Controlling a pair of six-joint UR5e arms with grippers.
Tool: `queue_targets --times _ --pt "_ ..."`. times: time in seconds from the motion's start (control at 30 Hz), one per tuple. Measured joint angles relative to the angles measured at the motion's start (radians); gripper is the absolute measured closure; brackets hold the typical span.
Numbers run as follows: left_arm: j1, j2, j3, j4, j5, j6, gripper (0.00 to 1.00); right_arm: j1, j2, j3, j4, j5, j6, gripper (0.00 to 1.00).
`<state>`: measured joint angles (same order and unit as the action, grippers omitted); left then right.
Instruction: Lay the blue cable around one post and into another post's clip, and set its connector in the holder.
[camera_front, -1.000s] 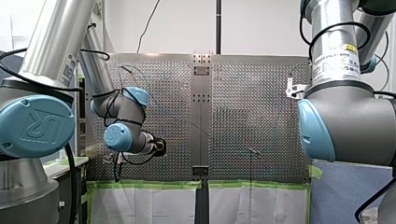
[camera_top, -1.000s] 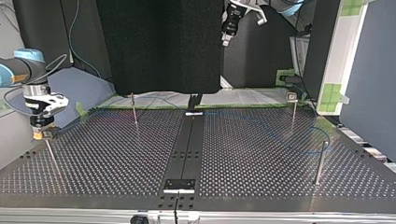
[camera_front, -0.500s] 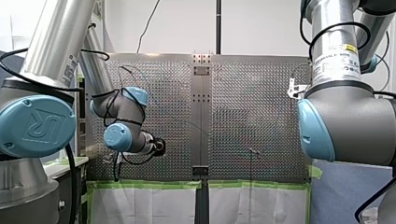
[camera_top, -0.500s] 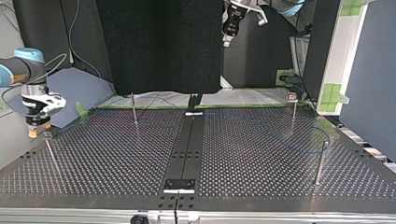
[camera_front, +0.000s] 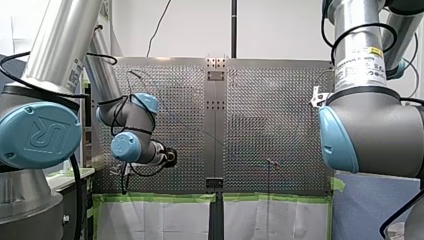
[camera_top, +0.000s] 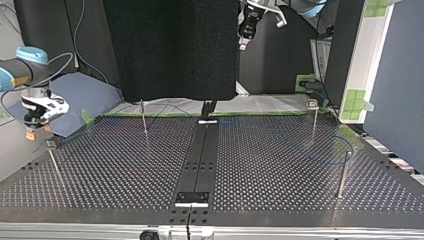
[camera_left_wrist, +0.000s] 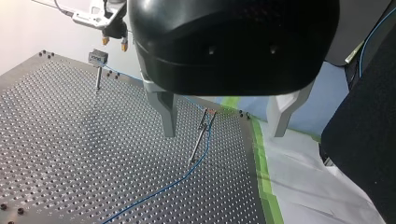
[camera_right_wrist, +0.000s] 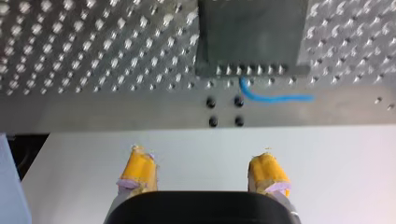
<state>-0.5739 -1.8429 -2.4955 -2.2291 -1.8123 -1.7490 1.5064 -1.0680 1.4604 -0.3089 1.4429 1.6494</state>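
Observation:
The blue cable (camera_left_wrist: 187, 172) runs across the perforated table, up into the clip on a thin post (camera_left_wrist: 201, 137), and on to the holder (camera_left_wrist: 98, 57) at the far corner. My right gripper (camera_left_wrist: 114, 42), with yellow pads, hovers open back from that holder and holds nothing. In the right wrist view the open right gripper (camera_right_wrist: 204, 175) stands back from the dark holder block (camera_right_wrist: 252, 37), with the cable (camera_right_wrist: 273, 98) leaving its edge. My left gripper (camera_left_wrist: 224, 123) hangs open and empty, high up, well to the side of the clip post. In the top view the cable (camera_top: 306, 152) curves around a post (camera_top: 344, 172).
Other thin posts stand on the plate (camera_top: 143, 116) (camera_top: 314, 120). A black strip (camera_top: 202, 150) runs down the table's middle. Green tape (camera_left_wrist: 264, 168) and white sheet border the plate's edge. A black screen (camera_top: 172, 47) stands behind the table.
My right gripper has risen off the holder and drawn back towards the top view's left edge. My left arm has stayed still.

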Motion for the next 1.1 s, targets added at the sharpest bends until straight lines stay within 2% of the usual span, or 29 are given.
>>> queue_targets --times 0.17,0.23,0.33,0.47,0.53,0.67,0.8,0.93,1.1 --pt "0.0 0.0 0.0 0.002 0.0 0.0 0.05 0.006 -0.04 0.043 -0.035 0.044 0.026 0.01" --pt "0.0 0.0 0.0 0.003 0.001 -0.001 0.05 0.013 -0.059 0.061 -0.053 0.063 0.028 0.01" --pt "0.0 0.0 0.0 0.004 0.003 -0.003 0.05 0.026 -0.09 0.093 -0.084 0.088 0.018 0.01" --pt "0.0 0.0 0.0 0.001 0.009 -0.005 0.05 0.044 -0.134 0.137 -0.128 0.084 -0.006 0.01" --pt "0.0 0.0 0.0 -0.002 0.01 -0.006 0.05 0.052 -0.151 0.154 -0.145 0.079 -0.01 0.01" --pt "0.0 0.0 0.0 -0.007 0.011 -0.011 0.05 0.083 -0.194 0.197 -0.188 0.064 -0.015 0.01" --pt "0.0 0.0 0.0 -0.008 0.012 -0.022 0.05 0.115 -0.228 0.231 -0.221 0.077 -0.02 0.01" --pt "0.0 0.0 0.0 -0.004 0.01 -0.031 0.05 0.146 -0.26 0.263 -0.226 0.104 -0.032 0.01" --pt "0.0 0.0 0.001 0.02 0.002 -0.042 0.05 0.19 -0.303 0.306 -0.193 0.147 -0.056 0.01"
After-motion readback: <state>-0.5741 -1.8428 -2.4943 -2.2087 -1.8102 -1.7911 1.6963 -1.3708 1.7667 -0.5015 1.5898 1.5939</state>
